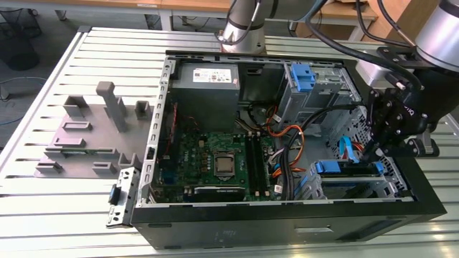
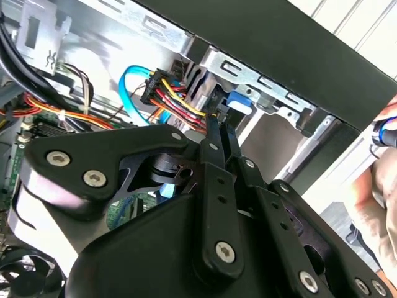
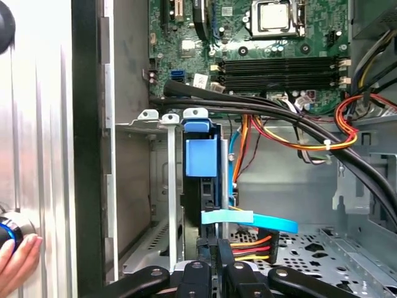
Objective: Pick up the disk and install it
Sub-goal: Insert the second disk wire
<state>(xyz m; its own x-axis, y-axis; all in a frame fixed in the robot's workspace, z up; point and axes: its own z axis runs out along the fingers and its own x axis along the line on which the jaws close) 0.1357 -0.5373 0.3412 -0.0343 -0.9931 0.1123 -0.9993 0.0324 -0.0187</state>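
The black gripper (image 1: 378, 153) hangs over the open black computer case (image 1: 287, 215); its fingers appear drawn narrow at the rear edge of the blue-framed silver disk (image 3: 201, 155). The disk stands edge-on in the grey metal drive cage (image 3: 158, 186). Seating it well probably calls for a straight push along the cage rails, clear of the bundled cables (image 3: 279, 233).

Black multi-link tool (image 1: 384, 148) on the silver-and-black arm (image 1: 430, 48) hangs over the open computer case's end on the exterior view's right, wrist pointing downward. In the second wrist view the two slim black fingers (image 2: 214, 155) lie pressed together, closed. A person's hand (image 3: 15, 264) appears in the first wrist view.
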